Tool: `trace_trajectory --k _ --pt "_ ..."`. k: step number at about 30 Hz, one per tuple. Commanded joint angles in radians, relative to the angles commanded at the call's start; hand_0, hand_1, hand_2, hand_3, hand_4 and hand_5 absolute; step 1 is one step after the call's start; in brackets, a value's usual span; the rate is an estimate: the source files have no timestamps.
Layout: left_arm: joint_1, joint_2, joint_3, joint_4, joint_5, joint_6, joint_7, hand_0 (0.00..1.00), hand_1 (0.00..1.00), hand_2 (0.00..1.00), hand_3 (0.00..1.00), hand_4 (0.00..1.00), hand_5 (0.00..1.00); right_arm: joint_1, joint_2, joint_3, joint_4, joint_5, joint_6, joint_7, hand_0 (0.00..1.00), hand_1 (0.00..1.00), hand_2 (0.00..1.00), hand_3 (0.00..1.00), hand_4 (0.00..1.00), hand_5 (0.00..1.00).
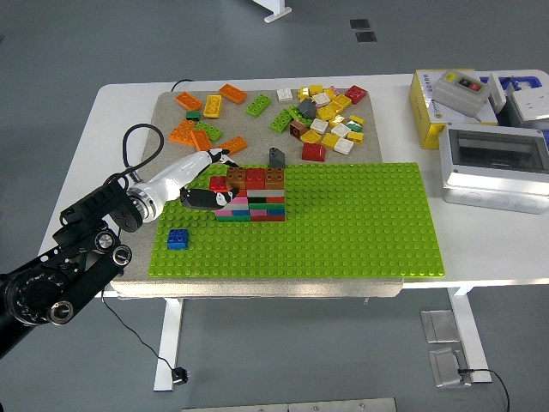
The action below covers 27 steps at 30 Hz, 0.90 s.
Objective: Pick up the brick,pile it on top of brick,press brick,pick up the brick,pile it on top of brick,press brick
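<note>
Left hand [204, 180]: reaches in from lower left, fingers curled at left end of brick stack, touching it; a red brick [220, 183] sits by the fingertips at stack's top left, cannot tell if gripped or only pressed.
Blue brick [178, 239]: alone on the plate, below and left of the hand, apart from it.
Green baseplate [343, 223]: under the hand, runs off to its right.
Brick stack [255, 196]: just right of the hand, several layers, brown and red on top, pink, black, green lower.
Orange bricks [196, 133]: loose on the mat above the hand.
Grey brick [276, 157]: above-right of hand, at plate's far edge.
Mixed pile [326, 120]: yellow, white, red bricks, well up-right of hand.
Grey box [493, 163]: far right on table.
</note>
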Motion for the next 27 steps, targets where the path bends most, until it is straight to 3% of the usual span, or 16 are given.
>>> trace_trajectory --k 10,11,16,17,24,27 --pt "0.000 -0.001 -0.002 0.001 0.001 -0.014 0.006 0.998 0.998 0.998 0.743 0.682 0.343 0.000 -0.001 0.002 0.000 -0.001 0.001 0.000 0.764 0.784 0.840 0.858 0.563 0.998" --pt "0.000 -0.001 -0.003 0.001 0.001 -0.015 0.006 0.998 0.998 0.998 0.790 0.809 0.459 0.000 -0.001 0.002 0.000 -0.002 0.001 0.000 0.765 0.785 0.838 0.858 0.562 0.998" --pt "-0.001 0.000 -0.007 0.004 -0.003 -0.012 -0.001 0.998 0.998 0.998 0.790 0.809 0.459 0.000 -0.001 0.005 0.000 -0.005 0.001 -0.001 0.765 0.785 0.838 0.858 0.562 0.998" --pt "-0.002 0.000 -0.008 0.005 -0.004 -0.011 -0.002 0.998 0.998 0.998 0.903 0.844 0.499 0.000 -0.001 0.005 0.000 -0.005 0.001 -0.001 0.764 0.784 0.839 0.858 0.562 0.998" --pt "-0.002 0.002 -0.016 0.001 -0.005 -0.005 -0.007 0.998 0.998 0.998 0.922 0.845 0.503 0.001 -0.001 0.006 0.000 -0.007 0.002 -0.002 0.767 0.782 0.838 0.857 0.564 0.998" --pt "0.007 0.009 -0.041 -0.025 0.014 -0.013 0.002 0.998 0.998 0.998 0.922 0.845 0.503 0.000 -0.002 0.007 0.000 -0.009 0.001 -0.002 0.767 0.782 0.838 0.857 0.564 0.998"
